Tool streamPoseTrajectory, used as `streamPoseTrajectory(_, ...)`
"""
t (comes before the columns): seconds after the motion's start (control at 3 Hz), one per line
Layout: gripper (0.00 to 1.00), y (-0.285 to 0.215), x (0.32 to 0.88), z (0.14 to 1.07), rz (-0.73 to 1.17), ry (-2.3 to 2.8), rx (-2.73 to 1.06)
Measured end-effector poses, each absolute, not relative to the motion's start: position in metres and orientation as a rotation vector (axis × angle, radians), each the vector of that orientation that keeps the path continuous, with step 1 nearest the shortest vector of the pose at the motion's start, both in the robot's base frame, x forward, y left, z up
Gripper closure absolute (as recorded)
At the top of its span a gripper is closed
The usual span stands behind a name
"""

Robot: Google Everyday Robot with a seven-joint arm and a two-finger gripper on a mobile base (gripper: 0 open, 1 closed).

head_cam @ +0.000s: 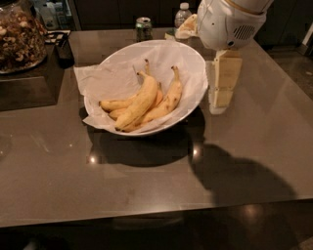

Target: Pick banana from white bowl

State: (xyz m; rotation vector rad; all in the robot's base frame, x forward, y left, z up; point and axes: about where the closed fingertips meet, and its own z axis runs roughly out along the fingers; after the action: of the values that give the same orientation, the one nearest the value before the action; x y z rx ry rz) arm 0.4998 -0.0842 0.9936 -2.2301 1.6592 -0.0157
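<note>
- Bananas (142, 100): several ripe yellow ones with brown flecks, lying together in the middle of the white bowl (194, 62), stem ends toward 12 o'clock and blunt ends toward 8 o'clock. The longest lies on top and crosses the others. None is lifted or touched.
- White bowl: wide, shallow and glossy, with its rim tipped higher on the 3 o'clock side. It is lined with a crumpled paper lining (89, 78) that spills over the rim at 9 to 10 o'clock. It stands on the dark table (146, 190).
- Gripper (220, 100): pale and pointing down at a slant, hanging below the white wrist housing (230, 22). It is at 3 o'clock from the bowl, just outside the rim and apart from the fruit. It carries nothing. It is seen side-on, so whether the claw is open or closed cannot be told.
- Other items: a soda can (143, 28) at 12 o'clock from the bowl, a water bottle (182, 14) at 1 o'clock, and a glass jar (19, 41) of mixed contents at 10 o'clock. The can is right behind the bowl's far rim.
- Task status (judgement): approach phase only.
  - Done: the arm is alongside the bowl.
  - Left: carry the gripper over the rim toward 9 o'clock, lower it onto one banana, close on it and lift it clear of the lining.
</note>
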Motion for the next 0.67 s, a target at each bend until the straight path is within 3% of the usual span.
streamPoseTrajectory(0.33, 0.0, -0.059, 0.516, 0.983, 0.069, 1.55, -2.236)
streamPoseTrajectory(0.67, 0.19, -0.024, 0.539, 0.97, 0.167, 1.417, -2.284)
